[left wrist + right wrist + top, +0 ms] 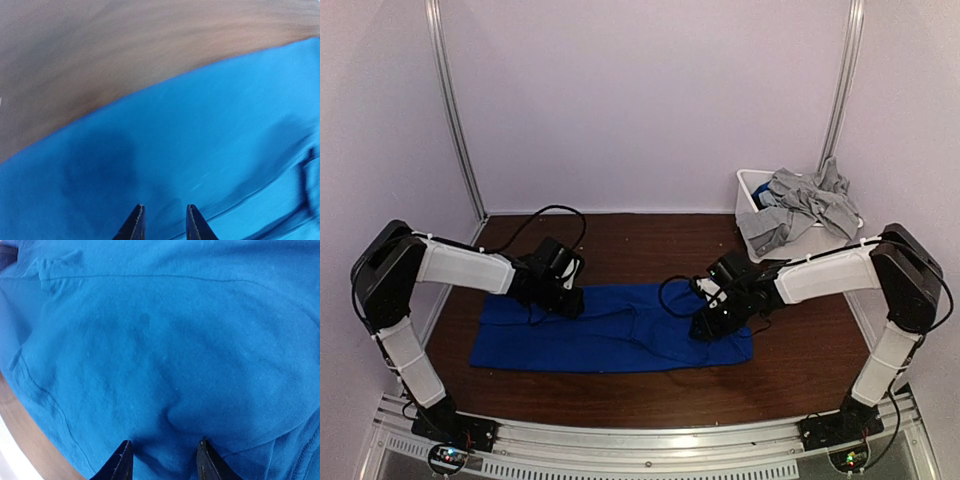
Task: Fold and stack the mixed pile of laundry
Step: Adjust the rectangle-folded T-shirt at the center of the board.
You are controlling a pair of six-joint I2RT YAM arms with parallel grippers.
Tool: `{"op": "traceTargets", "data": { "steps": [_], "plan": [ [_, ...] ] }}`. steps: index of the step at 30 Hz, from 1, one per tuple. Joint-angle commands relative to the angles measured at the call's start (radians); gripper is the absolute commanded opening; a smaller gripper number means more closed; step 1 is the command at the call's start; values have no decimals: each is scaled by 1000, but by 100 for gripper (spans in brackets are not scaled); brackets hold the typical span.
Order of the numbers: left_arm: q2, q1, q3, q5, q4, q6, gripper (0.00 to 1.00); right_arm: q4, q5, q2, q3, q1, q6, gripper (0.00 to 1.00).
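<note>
A royal-blue garment lies spread flat across the middle of the brown table. My left gripper stands over its left part, jaws apart just above the blue cloth, with nothing between the fingers. My right gripper is down on the garment's right part, also open. Its fingertips press into the blue cloth, and a small pucker of cloth rises between them. The rest of the laundry pile, light-grey garments with a bit of blue, sits heaped in the bin at the back right.
The white plastic bin stands at the back right corner against the wall. Bare brown tabletop shows beyond the garment's edge in the left wrist view. Metal frame posts rise at both back corners.
</note>
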Motion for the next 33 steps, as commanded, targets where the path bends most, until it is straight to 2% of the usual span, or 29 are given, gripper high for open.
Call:
{"op": "traceTargets", "data": {
  "steps": [1, 3, 9, 15, 18, 22, 28, 33],
  "plan": [
    [-53, 65, -120, -65, -36, -102, 30, -102, 174, 157, 113, -4, -77, 44],
    [-97, 94, -169, -85, -38, -125, 30, -133, 211, 262, 212, -13, -108, 44],
    [-243, 165, -268, -139, -74, -143, 30, -279, 307, 558, 651, -70, -183, 43],
    [-359, 168, -295, -75, -89, -50, 30, -406, 403, 829, 1150, -112, -286, 44],
    [-431, 141, -289, -69, -121, 7, 29, -425, 400, 882, 1313, -122, -318, 46],
    [-440, 45, -247, -124, -223, 12, 28, -383, 349, 790, 1313, -133, -327, 52],
    [-311, -120, -187, -216, -365, -25, 26, -283, 190, 564, 1111, -136, -290, 59],
    [-191, -231, -130, -255, -457, -70, 24, -234, 100, 441, 968, -139, -251, 59]
  ]
}}
